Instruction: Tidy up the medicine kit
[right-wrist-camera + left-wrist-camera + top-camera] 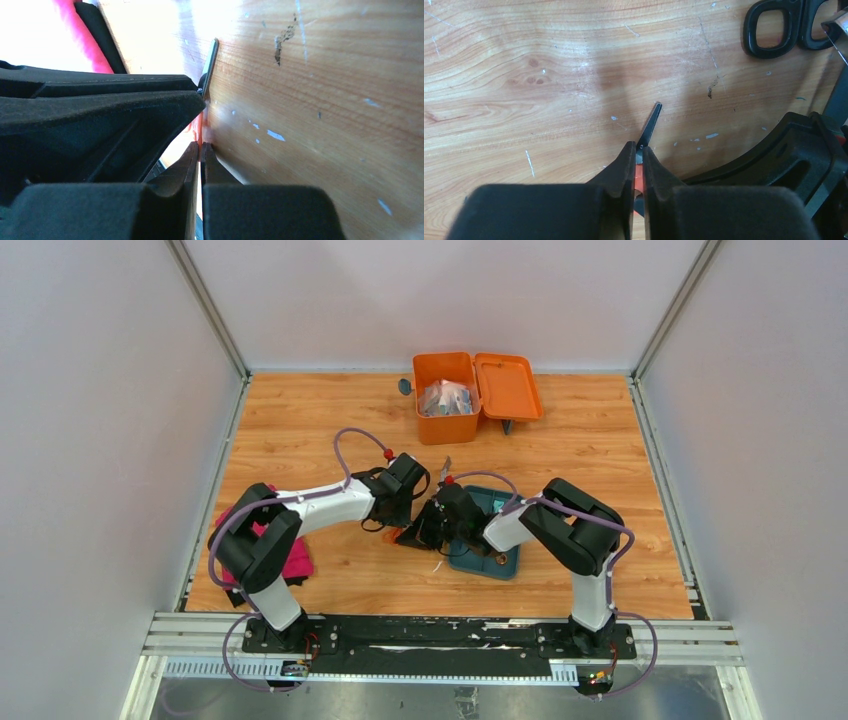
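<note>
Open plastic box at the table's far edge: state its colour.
Orange: the plastic box and its lid, clearest in the top external view.

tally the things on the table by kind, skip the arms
medicine kit: 1
clear bag inside it: 1
teal tray: 1
pink cloth: 1
black-handled scissors: 1
slim metal tool: 1
total: 6

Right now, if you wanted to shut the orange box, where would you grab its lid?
Pinch the lid by its free right-hand rim, opposite the hinge, coming down from above on the right. It lies open and flat beside the medicine kit, so that thin raised rim is probably all the jaws could close on.
</note>
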Tool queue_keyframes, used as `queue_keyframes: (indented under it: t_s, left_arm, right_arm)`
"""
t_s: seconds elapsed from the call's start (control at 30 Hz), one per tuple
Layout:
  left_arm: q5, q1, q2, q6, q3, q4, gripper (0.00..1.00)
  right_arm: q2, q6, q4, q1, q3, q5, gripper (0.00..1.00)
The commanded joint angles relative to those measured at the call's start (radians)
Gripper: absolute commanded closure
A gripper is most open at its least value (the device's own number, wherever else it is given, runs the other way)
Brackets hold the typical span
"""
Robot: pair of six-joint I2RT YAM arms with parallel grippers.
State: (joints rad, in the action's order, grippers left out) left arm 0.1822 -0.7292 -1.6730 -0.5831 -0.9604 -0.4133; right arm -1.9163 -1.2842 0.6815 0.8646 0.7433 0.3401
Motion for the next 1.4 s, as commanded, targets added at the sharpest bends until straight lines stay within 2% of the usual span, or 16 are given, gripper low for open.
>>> queue_keyframes:
  t_s: [0.0, 0.23, 0.33, 0.5, 0.7, 0.87, 1.07, 1.23, 1.37]
  left_arm:
    - [-0.011, 0.002, 0.045, -0.015, -0.029, -0.034, 0.84]
    - [0.05, 0.007, 0.183, 0.006, -0.132, -0.143, 0.42]
    - [0.091, 0.008, 0.247, 0.021, -0.171, -0.184, 0.32]
    - [0.157, 0.011, 0.369, 0.056, -0.149, -0.212, 0.26]
    - [0.223, 0.013, 0.543, 0.062, -0.028, -0.213, 0.2]
    - [0.23, 0.013, 0.64, 0.051, 0.032, -0.215, 0.09]
    - [0.23, 0.013, 0.655, 0.029, 0.057, -0.215, 0.07]
    - [0.214, 0.013, 0.64, 0.014, 0.067, -0.203, 0.07]
    - [0.196, 0.013, 0.626, 0.009, 0.072, -0.199, 0.07]
  right_arm:
    - [-0.021, 0.064, -0.108, 0.007, -0.005, -0.066, 1.0]
    - [0.037, 0.107, -0.16, 0.008, -0.002, -0.073, 1.0]
    - [0.069, 0.141, -0.192, 0.008, 0.005, -0.074, 1.0]
    - [0.183, 0.239, -0.316, 0.008, 0.037, -0.077, 1.0]
    - [0.41, 0.403, -0.565, 0.001, 0.073, -0.108, 1.0]
    - [0.621, 0.523, -0.822, -0.081, 0.049, -0.106, 1.0]
    - [0.81, 0.624, -1.09, -0.183, 0.002, -0.066, 1.0]
    - [0.895, 0.619, -1.123, -0.208, -0.077, -0.052, 1.0]
    - [0.87, 0.617, -1.122, -0.218, -0.093, -0.04, 1.0]
